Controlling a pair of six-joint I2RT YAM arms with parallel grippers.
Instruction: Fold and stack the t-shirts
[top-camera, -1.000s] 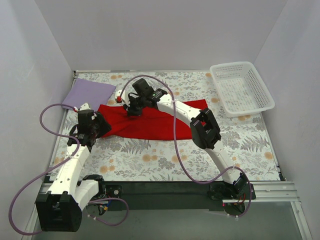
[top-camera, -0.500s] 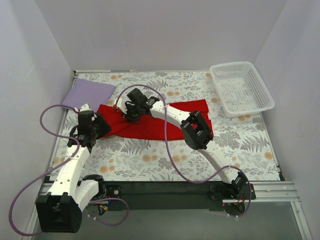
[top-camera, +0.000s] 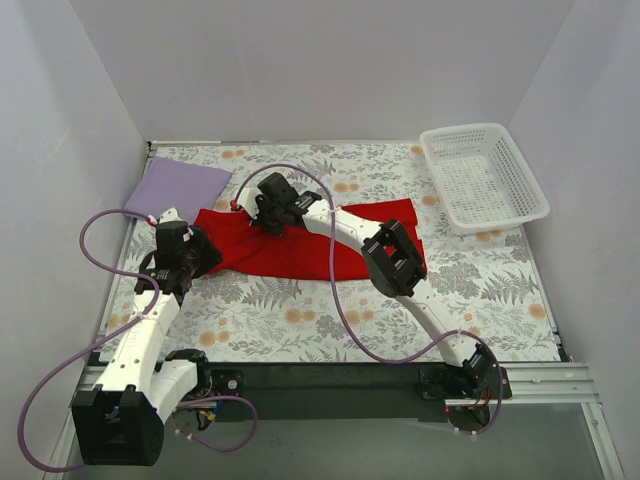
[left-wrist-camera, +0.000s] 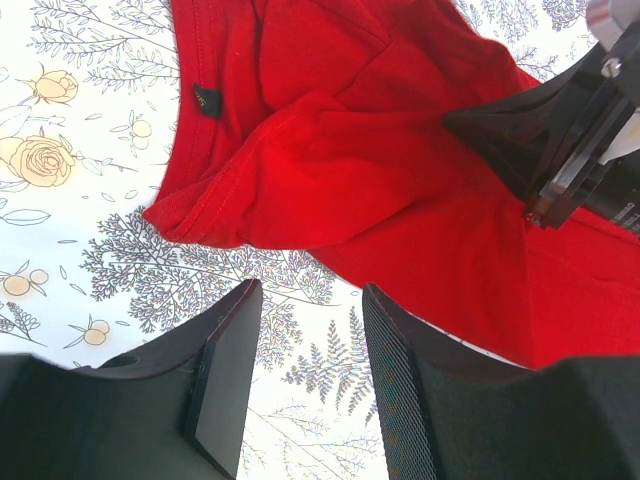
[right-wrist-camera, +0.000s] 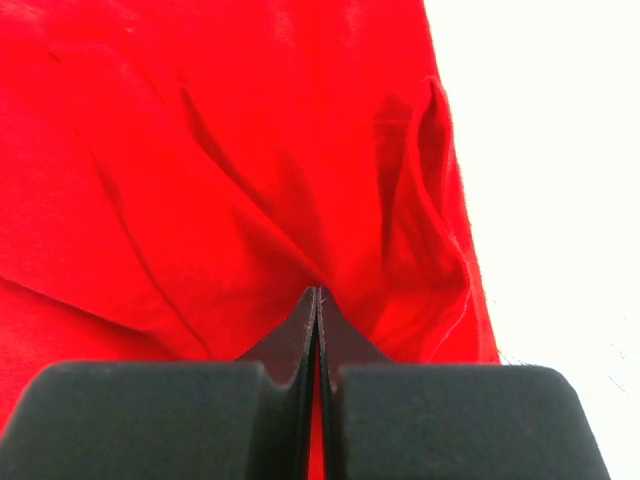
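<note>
The red t-shirt lies spread across the middle of the table, partly folded. My right gripper is shut and empty, its tips against the cloth near the far left part; in the right wrist view the red t-shirt fills the frame around my right gripper. My left gripper is open and empty at the shirt's left end; in the left wrist view it hovers over the tablecloth just short of the collar edge. The lilac t-shirt lies folded at the far left corner.
A white lattice basket stands at the far right corner. The floral tablecloth covers the table. White walls close in the left, back and right sides. Purple cables loop from both arms.
My right gripper has come down onto the red cloth. The shirt's upper edge has stayed in place. The left arm has not moved.
</note>
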